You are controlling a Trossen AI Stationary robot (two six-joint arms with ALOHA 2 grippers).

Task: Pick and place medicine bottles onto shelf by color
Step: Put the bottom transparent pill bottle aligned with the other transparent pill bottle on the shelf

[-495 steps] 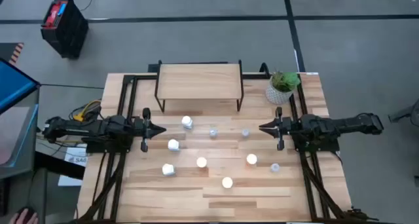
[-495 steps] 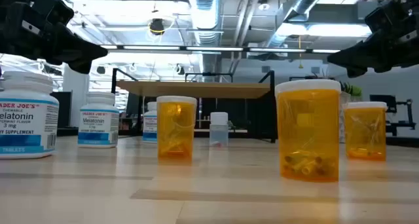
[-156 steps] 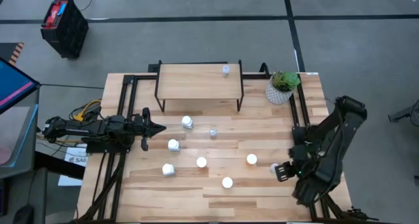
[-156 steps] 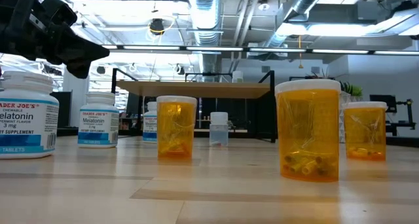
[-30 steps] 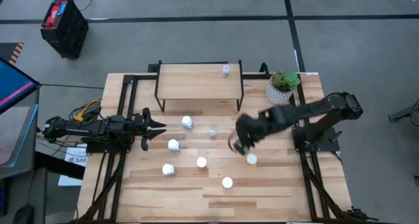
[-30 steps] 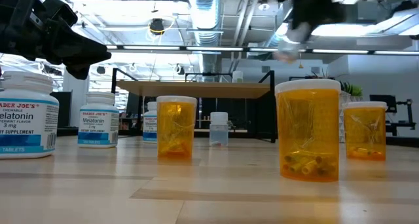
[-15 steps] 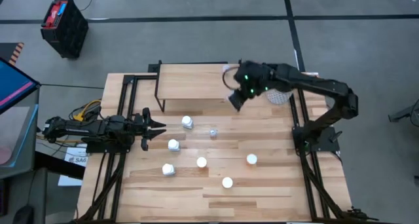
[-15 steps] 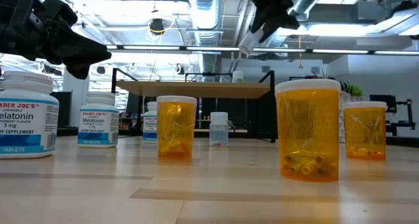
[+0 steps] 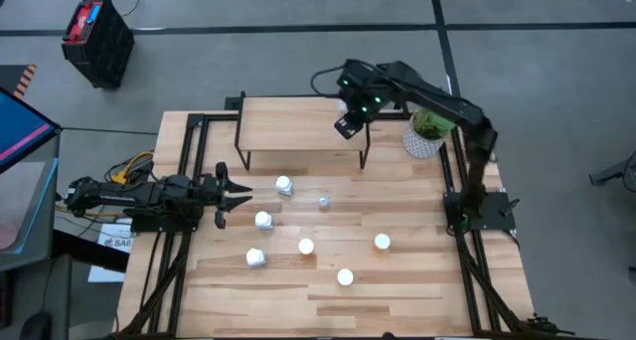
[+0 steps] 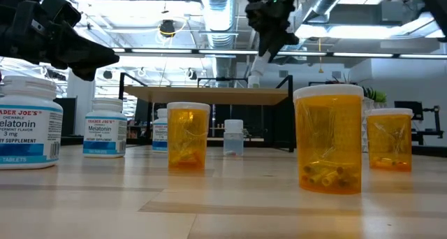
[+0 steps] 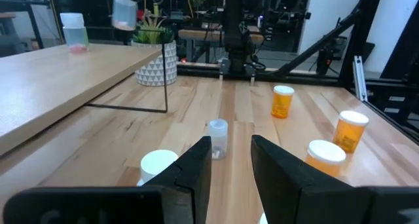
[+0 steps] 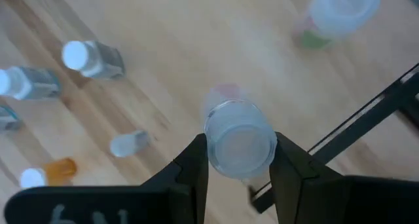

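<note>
The right hand (image 12: pixel 237 160) is closed on a clear pale-blue bottle (image 12: pixel 239 140), its two fingers (image 12: pixel 194 165) pressed against the bottle's sides. In the high view this hand (image 9: pixel 347 124) hangs over the right end of the shelf (image 9: pixel 288 124), above its wooden top. From the low view the held bottle (image 10: pixel 256 70) is tilted and sits clear of the shelf top (image 10: pixel 209 94). A second clear bottle (image 12: pixel 338 12) stands on the shelf just beside the hand's spot, near the shelf's right edge.

On the counter (image 9: pixel 417 280) in front of the shelf lie the remaining bottles: three white ones (image 9: pixel 284 185) toward the left, three orange ones (image 9: pixel 382 242) with white caps toward the middle and right, and one clear bottle (image 9: pixel 324 201) near the centre. A potted plant (image 9: pixel 428 129) stands at the counter's back right corner, beside the shelf.

The left hand (image 9: pixel 235 192) waits at the counter's left edge, its fingers (image 11: pixel 196 166) partly apart and holding nothing.
</note>
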